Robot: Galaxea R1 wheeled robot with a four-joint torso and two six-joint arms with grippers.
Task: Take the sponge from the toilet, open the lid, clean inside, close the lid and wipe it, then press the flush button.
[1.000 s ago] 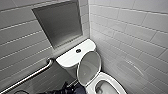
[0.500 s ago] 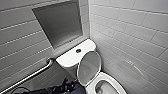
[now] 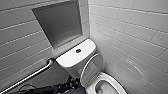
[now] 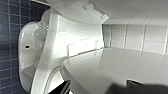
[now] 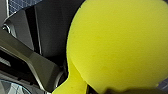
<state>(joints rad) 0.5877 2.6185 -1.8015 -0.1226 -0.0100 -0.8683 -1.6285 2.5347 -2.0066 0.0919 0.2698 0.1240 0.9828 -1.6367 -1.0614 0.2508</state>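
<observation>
White toilet [image 3: 75, 59], partly lowered lid [image 3: 91, 68], yellow-green sponge [image 5: 117, 45]

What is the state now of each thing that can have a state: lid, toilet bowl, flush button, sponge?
White glossy oval plastic lid: partly lowered, tipping forward off the tank.
White ceramic toilet: bowl uncovered.
Small round dark flush button: on the tank top; pressed or not, unclear.
Bright yellow-green sponge: close before the right wrist camera; hold unclear.
</observation>
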